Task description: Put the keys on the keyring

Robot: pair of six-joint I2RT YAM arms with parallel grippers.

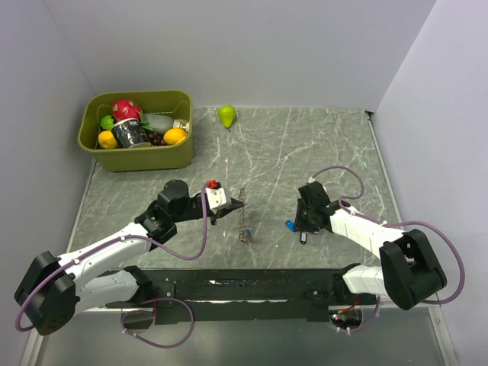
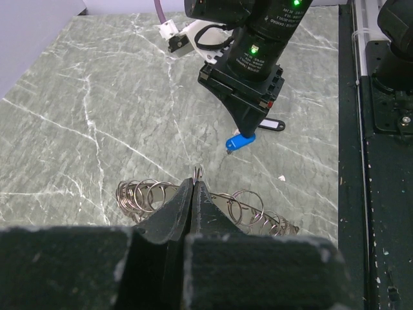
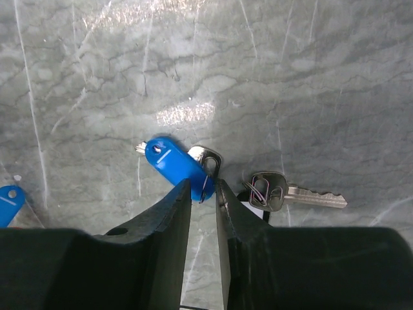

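Keyring (image 1: 243, 216) sits just right of the left gripper (image 1: 235, 204) in the top view. It is seen edge-on as a thin toothed line whose long axis runs from the far side of the table (image 1: 320, 145) toward the arm bases. In the left wrist view the same ring shows as a row of wire loops stretching left and right behind the fingertips. The left gripper's fingers are pressed together on its wire, a small bit of which pokes out past the tips. Well apart to the right, the right gripper (image 3: 204, 186) points down at the keys (image 3: 277, 190) lying on the table. Its fingers stand a narrow gap apart with the small wire loop (image 3: 208, 183) of 1 key between them; I cannot tell whether the pads squeeze it. That key carries a blue tag (image 3: 171, 163) whose long axis slants from the upper left of the right wrist view down to the fingertips. The key's tip peeks out at the tag's upper-left end and its silver head lies at the lower-right end. A 2nd key (image 3: 310, 196) lies flat just right of the fingers, its blade pointing right and nearly level, its head nearest the gripper. Another blue tag (image 3: 8, 203) is cut off by the left edge. At the far left corner stands a green bin (image 1: 137, 162) of fruit, with a pear (image 1: 226, 115) beside it.
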